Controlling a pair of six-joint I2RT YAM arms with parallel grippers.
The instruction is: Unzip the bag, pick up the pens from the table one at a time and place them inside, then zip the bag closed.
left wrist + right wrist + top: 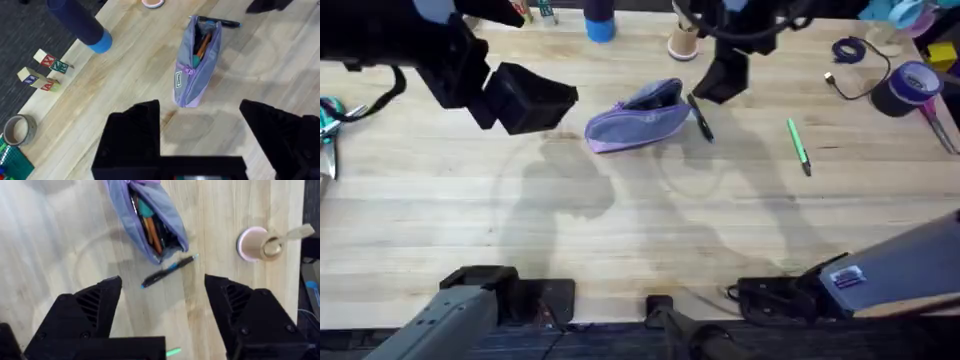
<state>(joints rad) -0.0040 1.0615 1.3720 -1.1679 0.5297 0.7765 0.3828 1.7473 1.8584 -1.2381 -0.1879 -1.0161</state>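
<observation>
The lilac-and-grey bag (638, 120) lies on the table (640, 230) with its zipper open; orange and teal items show inside the bag (150, 220), also seen from the left wrist as the bag (196, 60). A black pen (701, 117) rests right beside the bag's open end, the same pen (167, 271) lying just beyond it. A green pen (798, 146) lies apart to the right. My left gripper (535, 98) hovers open to the left of the bag. My right gripper (723, 80) hangs open above the black pen, holding nothing.
Teal-handled scissors (330, 115) lie at the left edge. A blue cylinder (600, 22) and a pink-rimmed cup (683, 42) stand at the back. A purple tape roll (912, 85) and a cable (850, 52) sit at the right. Toy blocks (42, 70) lie on the table at its back edge.
</observation>
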